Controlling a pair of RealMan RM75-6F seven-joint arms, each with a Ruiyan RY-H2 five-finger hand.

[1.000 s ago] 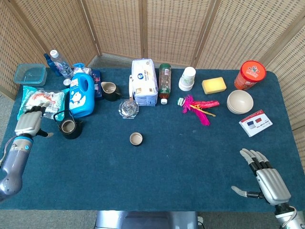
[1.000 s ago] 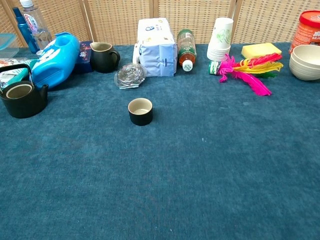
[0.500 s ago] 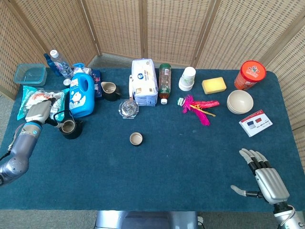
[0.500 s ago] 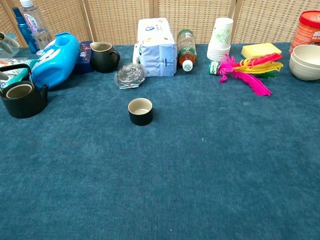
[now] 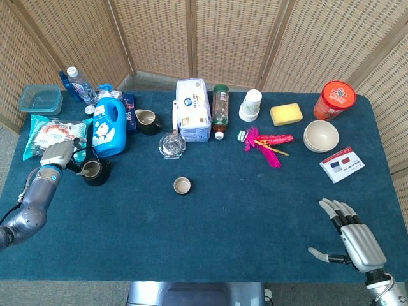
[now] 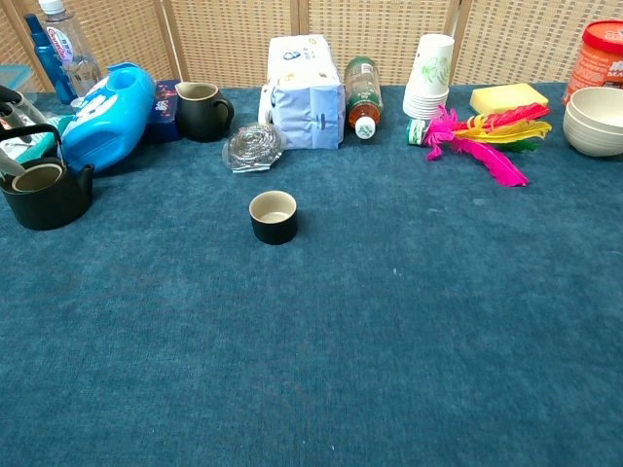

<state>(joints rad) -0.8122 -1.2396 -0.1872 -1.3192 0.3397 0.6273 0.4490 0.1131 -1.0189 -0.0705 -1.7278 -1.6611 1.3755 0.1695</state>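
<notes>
My left hand (image 5: 59, 153) is at the far left of the table, right beside the black teapot (image 5: 94, 171). In the chest view its fingers (image 6: 18, 101) lie just above the teapot's (image 6: 43, 191) wire handle, with the thumb lower down and a gap between them. I cannot see it gripping the handle. A blue detergent bottle (image 5: 109, 126) lies just behind the teapot, and a snack bag (image 5: 46, 133) lies behind the hand. My right hand (image 5: 352, 240) hovers near the front right corner with its fingers spread and holds nothing. A small dark cup (image 5: 182, 185) stands mid-table.
Along the back are a clear box (image 5: 40, 99), a water bottle (image 5: 80, 83), a dark mug (image 5: 148, 121), a tissue pack (image 5: 192, 109), a lying bottle (image 5: 220, 108), paper cups (image 5: 251, 105), a sponge (image 5: 286, 113), pink feathers (image 5: 268, 143), bowls (image 5: 320, 135) and a red canister (image 5: 337, 99).
My left hand has moved right and away from me, from the table's left edge to the teapot's handle. The right hand has stayed where it was.
</notes>
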